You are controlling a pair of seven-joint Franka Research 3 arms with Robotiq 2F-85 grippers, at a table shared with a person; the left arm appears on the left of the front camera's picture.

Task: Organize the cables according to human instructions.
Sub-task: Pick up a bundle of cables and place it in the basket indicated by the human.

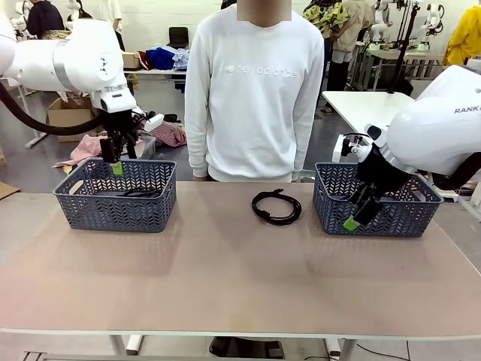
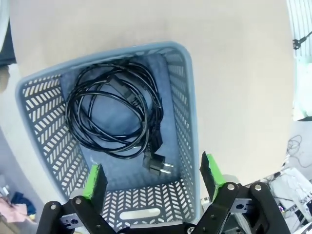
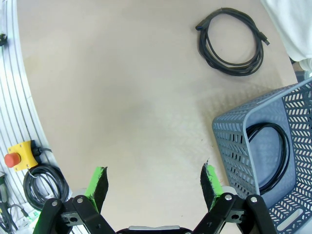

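Observation:
A coiled black cable [image 1: 276,207] lies on the table between the two baskets, in front of the human [image 1: 254,90]; it also appears far off as a cable [image 3: 232,42] in the right wrist view. Another coiled cable [image 2: 117,112] with its plug rests inside the left blue-grey basket [image 2: 185,122]. A further cable [image 3: 273,156] lies in the right basket [image 3: 234,146]. My left gripper [image 1: 119,159] hangs open above the left basket [image 1: 116,197], holding nothing. My right gripper [image 1: 359,216] is open and empty at the near left side of the right basket [image 1: 376,204].
The tan table [image 1: 225,278] stretches wide toward its front edge. A yellow box with a red stop button [image 3: 18,157] and a bundled cord sit beyond the table's edge. Other tables and people stand in the background.

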